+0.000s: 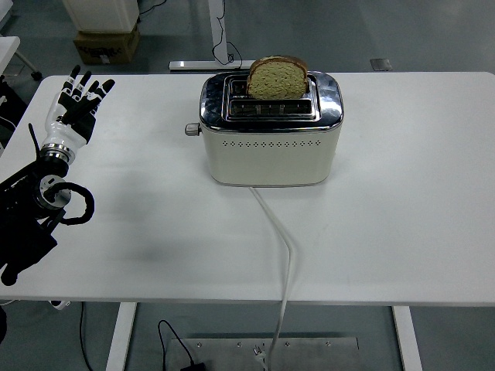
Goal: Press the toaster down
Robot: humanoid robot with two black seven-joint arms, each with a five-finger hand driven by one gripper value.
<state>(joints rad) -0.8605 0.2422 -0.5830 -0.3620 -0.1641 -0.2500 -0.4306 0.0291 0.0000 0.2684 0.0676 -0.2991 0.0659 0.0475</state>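
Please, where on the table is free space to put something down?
The table is bare right of the toaster, up to the far right edge. The near strip is free except where the white cord crosses. Left of the toaster, the left hand hovers, fingers spread.

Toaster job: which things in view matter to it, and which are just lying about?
For the job:
- toaster
- its lever, on the left end
- bread slice, standing up out of the slot
- left robot hand, open over the table's left side

Lying about:
- power cord
- cardboard box on the floor
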